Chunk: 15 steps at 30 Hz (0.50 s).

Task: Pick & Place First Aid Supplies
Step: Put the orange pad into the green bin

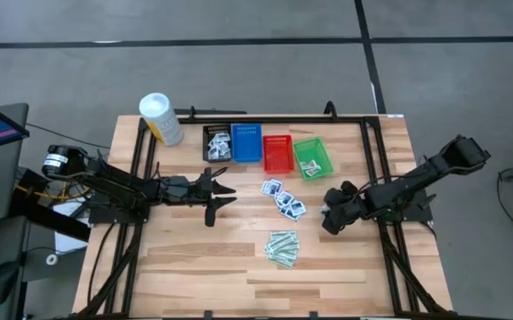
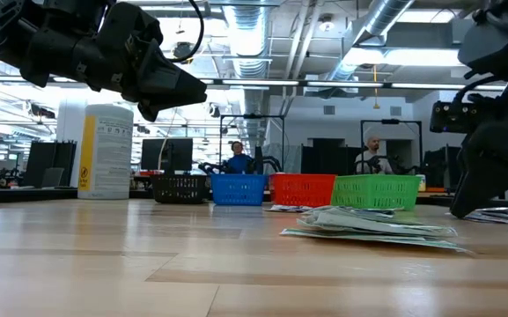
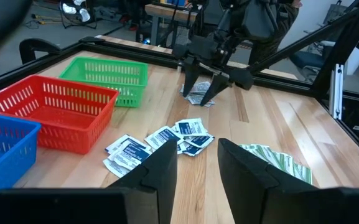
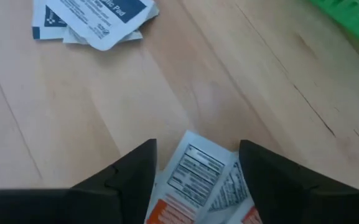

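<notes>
The first aid supplies lie on the wooden table (image 1: 194,258) in separate lots: a cluster of small flat white packets with blue print (image 1: 283,199) at mid-table, a fan of narrow pale-green strips (image 1: 283,247) nearer the front edge, and white packets with orange and black print (image 4: 195,180) directly under the right gripper (image 1: 332,218). More packets sit inside the black basket (image 1: 217,142) and the green basket (image 1: 313,157). The four mesh baskets stand in a row at the back, with the blue basket (image 1: 246,142) and the red basket (image 1: 277,153) between the other two; no packets are discernible in these two. A tall white tub with a yellow label (image 1: 161,118) stands just left of the row. Nothing obstructs the blue-print cluster from above. The right gripper is lowered to the table right of the cluster, its fingers spread to either side of the orange-print packets, not closed on them; contact cannot be confirmed. The left gripper (image 1: 223,192) is left of the cluster, raised off the table, fingers parted and empty.
</notes>
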### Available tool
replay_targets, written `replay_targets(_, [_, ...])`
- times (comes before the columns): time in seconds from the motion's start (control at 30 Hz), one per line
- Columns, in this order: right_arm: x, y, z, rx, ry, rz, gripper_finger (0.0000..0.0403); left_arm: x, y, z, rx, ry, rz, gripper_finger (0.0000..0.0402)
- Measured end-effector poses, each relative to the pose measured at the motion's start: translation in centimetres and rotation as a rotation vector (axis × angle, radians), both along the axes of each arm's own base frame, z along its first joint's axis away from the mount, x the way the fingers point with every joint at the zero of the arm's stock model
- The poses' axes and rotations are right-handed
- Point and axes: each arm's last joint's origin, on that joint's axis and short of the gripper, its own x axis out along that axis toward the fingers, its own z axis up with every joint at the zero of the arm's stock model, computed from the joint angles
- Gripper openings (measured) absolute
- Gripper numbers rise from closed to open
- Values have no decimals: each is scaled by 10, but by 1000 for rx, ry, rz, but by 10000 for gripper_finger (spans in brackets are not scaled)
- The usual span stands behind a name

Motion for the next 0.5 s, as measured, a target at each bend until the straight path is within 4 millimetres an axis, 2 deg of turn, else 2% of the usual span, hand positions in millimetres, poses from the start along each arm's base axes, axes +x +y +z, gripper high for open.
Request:
replay_targets(0.2, [4, 1, -8, -27, 30, 2, 228, 0, 0, 0, 0, 0, 0, 116])
replay_targets(0.5, [5, 2, -11, -30, 49, 4, 201, 0, 0, 0, 0, 0, 0, 116])
